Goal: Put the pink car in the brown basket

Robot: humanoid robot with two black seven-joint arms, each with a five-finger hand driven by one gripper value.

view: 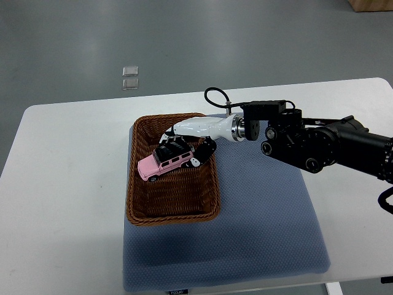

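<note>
The pink toy car (164,165) is inside the brown wicker basket (173,212), in its upper half, pointing down-left. My right hand (184,146) reaches in from the right over the basket's far rim. Its dark fingers (198,157) wrap the car's roof and rear, so the hand is shut on the car. Whether the wheels rest on the basket floor is hard to tell. No left arm shows in the view.
The basket sits on a blue-grey mat (264,227) on a white table (67,184). My black right forearm (331,146) spans the mat's upper right. Two small clear squares (129,77) lie on the grey floor beyond the table.
</note>
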